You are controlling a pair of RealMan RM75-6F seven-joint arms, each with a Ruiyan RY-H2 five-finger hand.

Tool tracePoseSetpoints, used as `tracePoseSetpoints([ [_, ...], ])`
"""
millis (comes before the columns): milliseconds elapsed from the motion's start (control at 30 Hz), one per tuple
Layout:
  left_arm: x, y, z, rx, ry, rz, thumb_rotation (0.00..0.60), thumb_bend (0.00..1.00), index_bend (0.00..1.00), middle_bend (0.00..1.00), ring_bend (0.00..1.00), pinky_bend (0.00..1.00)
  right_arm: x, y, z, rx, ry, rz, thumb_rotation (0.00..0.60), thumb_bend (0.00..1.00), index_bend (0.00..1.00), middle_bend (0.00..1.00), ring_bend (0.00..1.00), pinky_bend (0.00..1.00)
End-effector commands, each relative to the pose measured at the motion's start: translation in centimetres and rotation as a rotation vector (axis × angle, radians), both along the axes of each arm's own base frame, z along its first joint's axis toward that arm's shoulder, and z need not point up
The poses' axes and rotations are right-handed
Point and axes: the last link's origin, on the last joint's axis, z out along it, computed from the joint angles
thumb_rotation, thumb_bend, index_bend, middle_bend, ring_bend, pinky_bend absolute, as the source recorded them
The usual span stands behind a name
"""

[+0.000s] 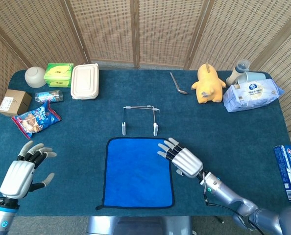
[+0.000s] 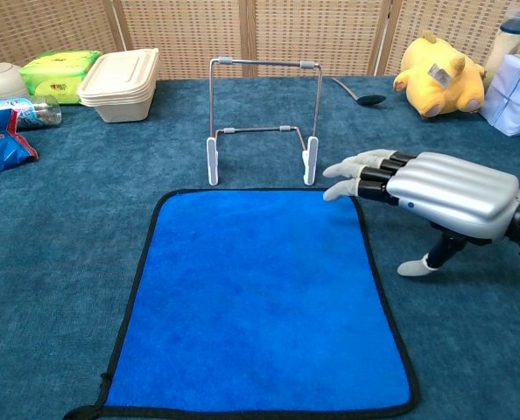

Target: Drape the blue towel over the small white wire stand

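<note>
- The step in hand looks like the reach for the blue towel (image 1: pixel 139 172): it lies flat and spread on the tabletop (image 1: pixel 224 127), just on the near side of the white wire stand (image 1: pixel 140 119), not yet lifted.
- The stand is upright, its feet just beyond the towel's far edge and apart from it.
- The right robot hand (image 2: pixel 426 190) hovers at the towel's far right corner, palm down, its fingers (image 2: pixel 358 166) apart and stretched toward the stand's right foot; it grips nothing. Whether the fingertips touch the cloth cannot be told.
- The next move, as I judge it, calls for lowering that hand and pinching the far corner or edge, then lifting the cloth up and over the stand's top bar.
- The left robot hand (image 1: pixel 24 171) is well to the left of the towel, released, fingers spread, holding nothing.
- The light stand could tip if the cloth drags on it.
</note>
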Motion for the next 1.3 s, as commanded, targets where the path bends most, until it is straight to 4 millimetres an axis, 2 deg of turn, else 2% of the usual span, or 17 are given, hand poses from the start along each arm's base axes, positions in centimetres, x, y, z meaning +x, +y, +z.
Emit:
tracePoseSetpoints([
  [33,-0.1,0.0,0.0,0.001,-0.001,0.002,0.600,0.38,0.32,0.29,0.19,0.05,0.1,0.0,-0.2,0.003,0.002,0.000,0.600,0.04,0.15,0.07,0.00,0.00],
  [700,-0.8,-0.1,-0.2,-0.001,-0.010,0.014,0.600,0.38,0.32,0.29,0.19,0.05,1.0,-0.4,-1.3,0.013,-0.003,-0.004,0.600,0.03,0.14,0.07,0.00,0.00],
  [1300,-1.4,-0.2,-0.3,0.000,-0.030,0.017,0.600,0.38,0.32,0.28,0.17,0.05,2.8,-0.5,-2.2,0.015,-0.017,0.003,0.600,0.03,0.13,0.07,0.00,0.00],
])
